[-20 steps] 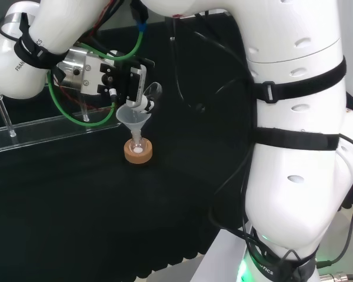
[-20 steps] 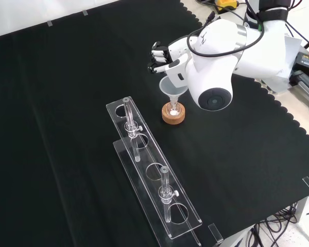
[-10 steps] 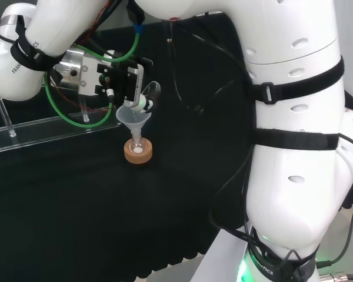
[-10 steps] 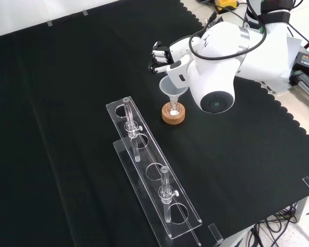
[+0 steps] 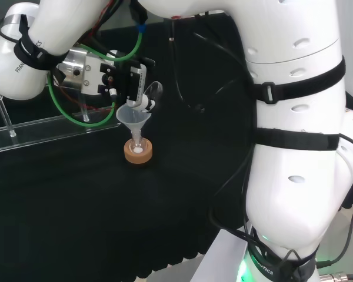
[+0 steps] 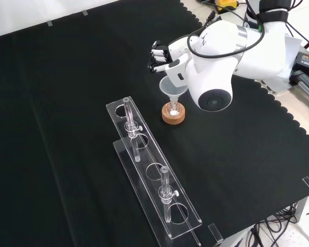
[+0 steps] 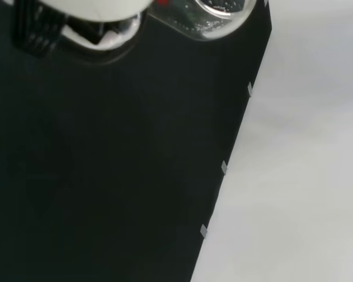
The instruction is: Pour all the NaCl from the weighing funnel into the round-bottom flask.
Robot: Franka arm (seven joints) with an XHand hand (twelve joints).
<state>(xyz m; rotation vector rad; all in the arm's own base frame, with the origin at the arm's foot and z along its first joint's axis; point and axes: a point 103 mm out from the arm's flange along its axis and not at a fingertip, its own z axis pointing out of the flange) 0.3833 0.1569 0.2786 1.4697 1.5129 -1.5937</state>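
Fingers (image 6: 157,59) curled round weighing funnel (image 5: 154,90) above plastic funnel (image 5: 131,116), open cloth (image 6: 67,92) all round.

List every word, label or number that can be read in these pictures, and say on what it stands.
Arm's upper link: dark lettering, partly covered by a strap, not readable whole.
Arm's base: lettering, too small.
Weighing funnel, funnel, flask, rack: no print visible.
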